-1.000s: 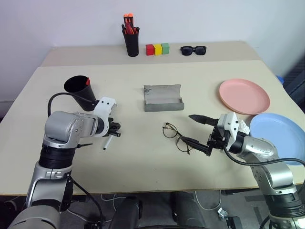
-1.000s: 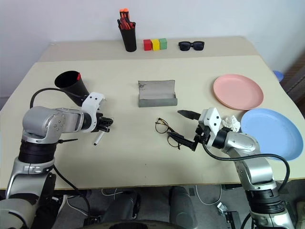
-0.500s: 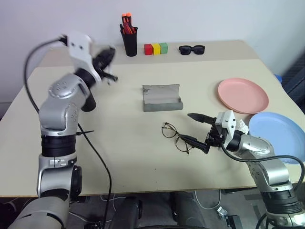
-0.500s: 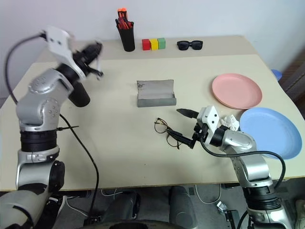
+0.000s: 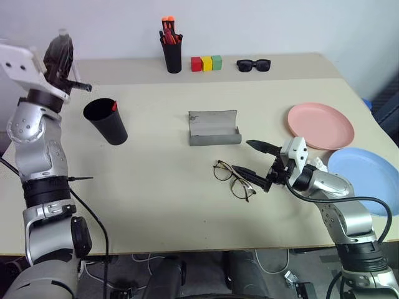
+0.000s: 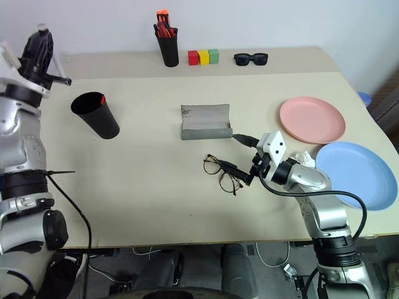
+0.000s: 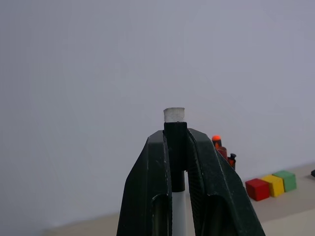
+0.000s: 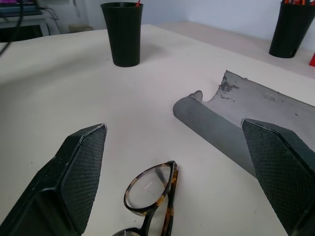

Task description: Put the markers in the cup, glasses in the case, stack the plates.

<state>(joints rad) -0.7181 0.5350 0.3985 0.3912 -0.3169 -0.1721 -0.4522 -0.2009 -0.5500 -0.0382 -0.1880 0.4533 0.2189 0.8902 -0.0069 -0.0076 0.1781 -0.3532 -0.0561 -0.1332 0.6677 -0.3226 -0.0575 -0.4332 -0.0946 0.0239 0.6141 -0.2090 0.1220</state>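
1. High on the left, above the table's (image 5: 162, 205) far-left corner, the left gripper (image 7: 175, 147) is clenched on the white-bodied marker (image 7: 174, 115), whose end pokes out past the fingertips.
2. Below it and a little to the right stands the black cup (image 5: 106, 121), upright and open, with the red tip of the other marker (image 5: 114, 106) showing at its rim. That one looks to be in already.
3. Judgement: the held marker is light, stiff and smooth, so it could swivel or slip in a narrow pinch. A grip near the middle, with the pen pointing down over the cup mouth, should let it drop cleanly. The cup is light too, and a sideways knock could tip it.
4. Near the middle of the table, the right gripper (image 5: 255, 159) is released, jaws spread wide and level, pointing left at the glasses (image 5: 232, 179).
5. The glasses lie on the table just near of the grey case (image 5: 214, 129), which sits open with its lid up; one finger reaches over them, though contact cannot be told.
6. Judgement: thin tortoiseshell frames are springy and fragile, the lenses slick; the bridge or a temple hinge looks the safest hold.
7. On the right, the pink plate (image 5: 320, 126) and blue plate (image 5: 365, 179) lie side by side, not stacked.
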